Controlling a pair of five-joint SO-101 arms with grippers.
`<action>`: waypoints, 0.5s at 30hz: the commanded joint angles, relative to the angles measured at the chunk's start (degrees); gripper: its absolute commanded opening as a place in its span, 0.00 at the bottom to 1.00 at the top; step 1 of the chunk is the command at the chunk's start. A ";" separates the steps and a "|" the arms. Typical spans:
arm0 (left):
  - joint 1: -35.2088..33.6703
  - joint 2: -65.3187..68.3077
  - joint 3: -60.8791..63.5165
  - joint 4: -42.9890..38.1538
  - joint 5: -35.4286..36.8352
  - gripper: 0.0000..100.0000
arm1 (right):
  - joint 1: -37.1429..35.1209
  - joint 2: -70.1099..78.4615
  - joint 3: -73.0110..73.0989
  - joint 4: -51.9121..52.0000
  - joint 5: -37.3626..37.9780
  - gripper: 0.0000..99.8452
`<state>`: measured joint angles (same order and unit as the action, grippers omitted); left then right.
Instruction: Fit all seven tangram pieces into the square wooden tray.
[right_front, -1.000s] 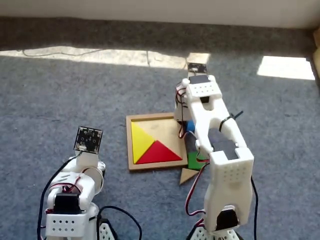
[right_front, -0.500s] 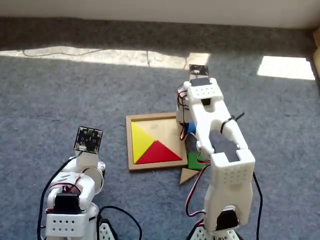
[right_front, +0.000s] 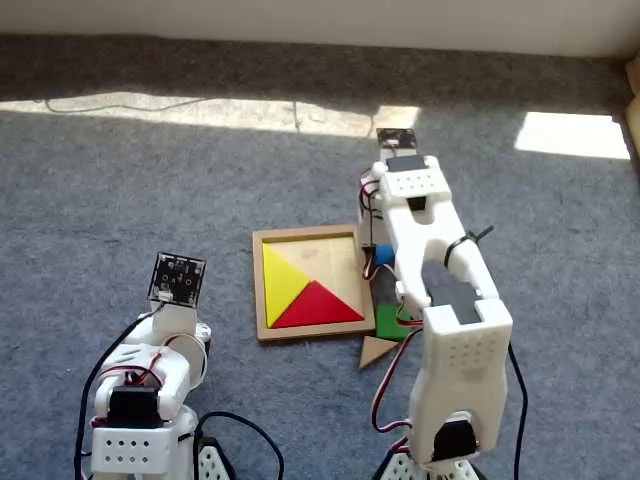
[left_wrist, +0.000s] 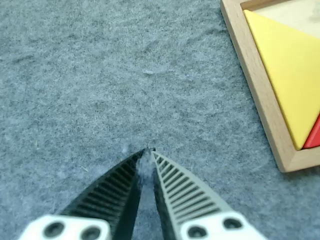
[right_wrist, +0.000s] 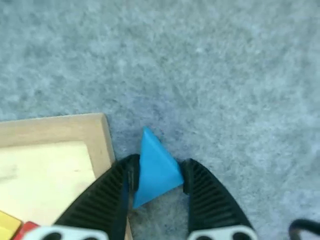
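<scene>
Now right gripper (right_wrist: 160, 163) clamps blue triangle (right_wrist: 153, 150) beside wooden tray (right_front: 262, 290); lift over rim toward 9 o'clock, lower flat. Left gripper (left_wrist: 148, 152) clenched, empty.

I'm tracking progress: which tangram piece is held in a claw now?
The blue triangle, gripped in the right claw beside the tray; yellow and red lie inside it, green and tan on the carpet.

A carpeted indoor room: grey carpet (right_front: 150, 200), sunlight patches (right_front: 570, 135), pale wall (right_front: 300, 18) behind.
</scene>
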<state>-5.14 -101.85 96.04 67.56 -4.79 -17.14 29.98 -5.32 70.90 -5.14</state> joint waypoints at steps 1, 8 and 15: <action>-0.84 -2.33 1.19 0.26 -0.18 0.01 | -0.92 -0.57 0.66 -1.27 1.14 0.01; -0.84 -2.33 1.19 0.26 -0.18 0.01 | -0.92 -7.60 1.01 1.27 1.58 0.01; -0.84 -2.33 1.19 0.18 -0.18 0.01 | -1.27 -17.63 5.05 1.10 1.58 0.01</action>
<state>-5.14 -101.85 96.04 67.56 -4.79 -17.58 18.55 -0.75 71.52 -4.18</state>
